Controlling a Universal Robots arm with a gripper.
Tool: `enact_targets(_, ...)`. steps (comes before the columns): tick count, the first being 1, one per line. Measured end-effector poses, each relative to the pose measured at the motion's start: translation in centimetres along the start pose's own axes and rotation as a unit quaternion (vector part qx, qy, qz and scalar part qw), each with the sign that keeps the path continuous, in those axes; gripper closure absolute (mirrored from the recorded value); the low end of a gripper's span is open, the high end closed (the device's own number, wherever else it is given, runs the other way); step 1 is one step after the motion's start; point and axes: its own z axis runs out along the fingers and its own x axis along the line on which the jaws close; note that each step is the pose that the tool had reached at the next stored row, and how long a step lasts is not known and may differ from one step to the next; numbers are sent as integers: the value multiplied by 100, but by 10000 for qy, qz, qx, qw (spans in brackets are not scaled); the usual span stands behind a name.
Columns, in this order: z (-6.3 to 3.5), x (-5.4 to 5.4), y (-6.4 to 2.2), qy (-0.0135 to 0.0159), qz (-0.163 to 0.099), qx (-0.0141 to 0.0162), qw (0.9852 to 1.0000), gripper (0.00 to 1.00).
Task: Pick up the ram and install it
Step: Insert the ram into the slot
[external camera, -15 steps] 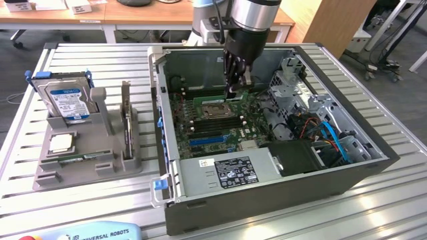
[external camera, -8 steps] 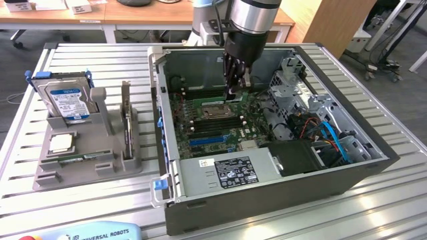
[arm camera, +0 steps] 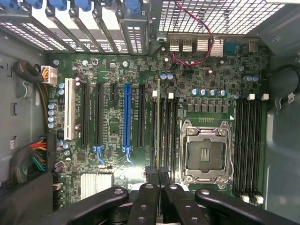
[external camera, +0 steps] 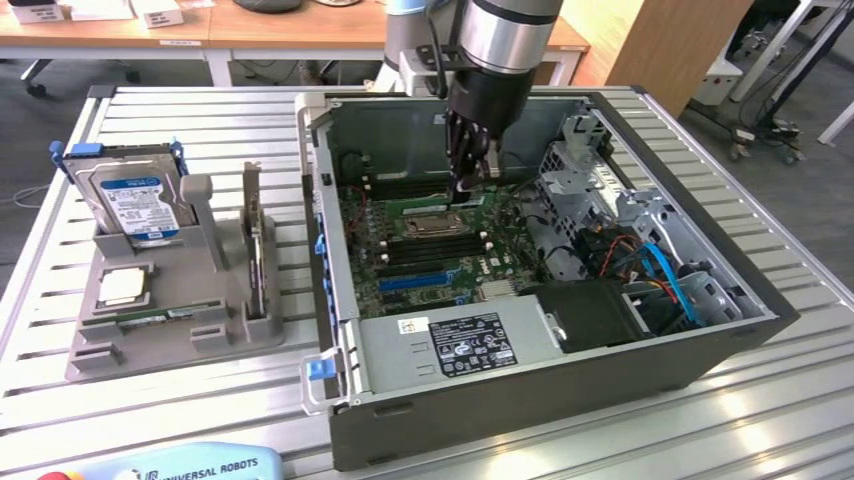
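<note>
The gripper (external camera: 462, 186) hangs inside the open computer case (external camera: 534, 400), its fingers pointing down at the motherboard (external camera: 400, 250). In the wrist view the gripper (arm camera: 159, 174) has its black fingers (arm camera: 146, 199) drawn tight together, clenched on the ram (arm camera: 158, 126). It shows edge-on as a thin greenish strip that runs straight out from between the fingertips. The strip lies in line with the row of dark memory slots (arm camera: 171, 136) directly under the fingers. Whether it already sits down in a slot or hangs just above one, I cannot tell.

Just beside the fingertips, on one side of the strip, is the silver CPU socket (arm camera: 206, 150). On the other side, a little further from them, stands the long blue slot (arm camera: 127, 117) among the black expansion slots. A second bank of memory slots (arm camera: 248, 145) lies beyond the socket, away from the fingers.

Well apart from the fingers — outside the case, on the exterior view's left — a grey holder (external camera: 174, 335) stands on the slatted table (external camera: 40, 400). A blue-labelled hard drive (external camera: 134, 200) stands upright in it.
</note>
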Motion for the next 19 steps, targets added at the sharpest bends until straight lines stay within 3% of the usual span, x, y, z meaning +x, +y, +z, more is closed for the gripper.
enact_targets(19, 168, 1, -5, 0, 0, 0, 10000, 89)
